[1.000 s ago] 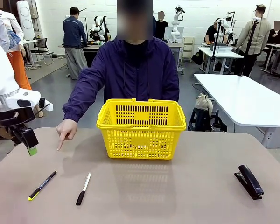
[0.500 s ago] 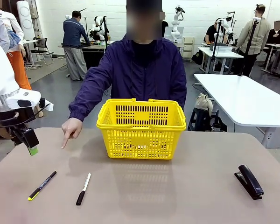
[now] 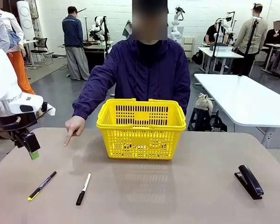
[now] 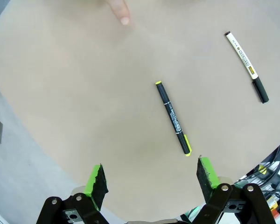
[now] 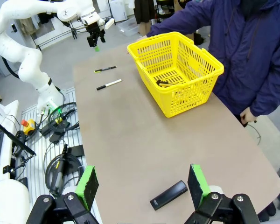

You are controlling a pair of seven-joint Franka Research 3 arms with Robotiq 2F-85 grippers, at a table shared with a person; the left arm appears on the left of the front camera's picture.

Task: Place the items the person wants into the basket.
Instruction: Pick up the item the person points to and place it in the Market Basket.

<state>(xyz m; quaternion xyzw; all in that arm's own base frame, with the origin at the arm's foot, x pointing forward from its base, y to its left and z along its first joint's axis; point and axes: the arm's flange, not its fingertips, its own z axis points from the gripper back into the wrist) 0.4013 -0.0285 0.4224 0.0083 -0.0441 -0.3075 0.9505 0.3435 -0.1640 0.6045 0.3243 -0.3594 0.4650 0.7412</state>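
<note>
the marker (image 3: 42,185) lies at the lower left of the front view, beside the pen (image 3: 83,188). the basket (image 3: 141,128) sits mid-frame, and the person's hand (image 3: 74,127) points down just left of it. the left gripper (image 4: 151,175) hangs over the marker, fingers spread. the right gripper (image 5: 143,184) is spread too, above the stapler (image 5: 168,195).

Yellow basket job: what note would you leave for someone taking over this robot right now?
Left gripper: jaws open, empty, hovering over the slim black marker with yellow-green end.
Right gripper: jaws open, empty, high above the black stapler.
Person's hand points at the table left of the bright yellow plastic lattice basket; a dark item lies inside, too small to identify.
Left to do: probably marker into basket.
</note>
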